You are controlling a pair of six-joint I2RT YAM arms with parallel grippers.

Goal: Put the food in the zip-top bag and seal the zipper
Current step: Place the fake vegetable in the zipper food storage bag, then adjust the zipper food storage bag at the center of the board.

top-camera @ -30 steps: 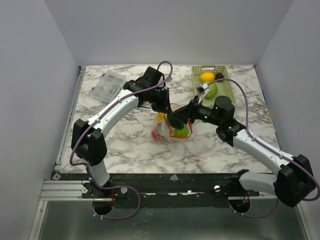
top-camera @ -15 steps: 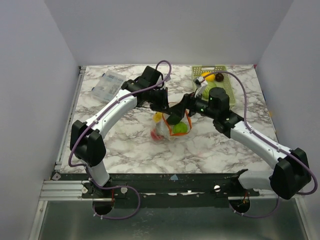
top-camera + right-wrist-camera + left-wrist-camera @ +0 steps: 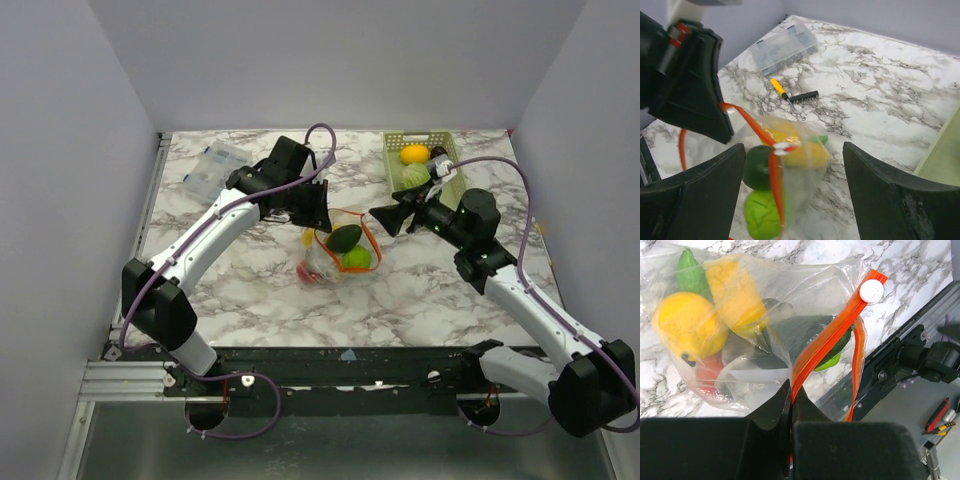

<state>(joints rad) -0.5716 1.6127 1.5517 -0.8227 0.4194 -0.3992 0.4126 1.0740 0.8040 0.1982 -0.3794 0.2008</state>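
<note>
The zip-top bag [image 3: 340,255] lies mid-table with its mouth held open. It holds yellow fruit [image 3: 687,325], a red piece [image 3: 707,377], a dark green piece [image 3: 345,238] and a light green round piece [image 3: 358,259]. My left gripper [image 3: 312,208] is shut on the orange-red zipper [image 3: 825,342] at the bag's far edge. The jaws pinch the strip in the left wrist view [image 3: 791,396]. The white slider [image 3: 871,291] sits at the strip's end. My right gripper [image 3: 380,217] is open and empty, just right of the bag. The right wrist view [image 3: 794,150] shows it facing the bag [image 3: 805,150].
A pale green slotted basket [image 3: 450,180] at the back right holds a yellow lemon [image 3: 414,154] and a green piece [image 3: 420,178]. A clear compartment box [image 3: 215,170] lies at the back left. A yellow-handled tool [image 3: 780,89] lies beyond the bag.
My right gripper has pulled back out of the bag's mouth to the right, open. A dark green piece now shows inside the mouth. The left gripper still holds the zipper and shifted slightly left.
</note>
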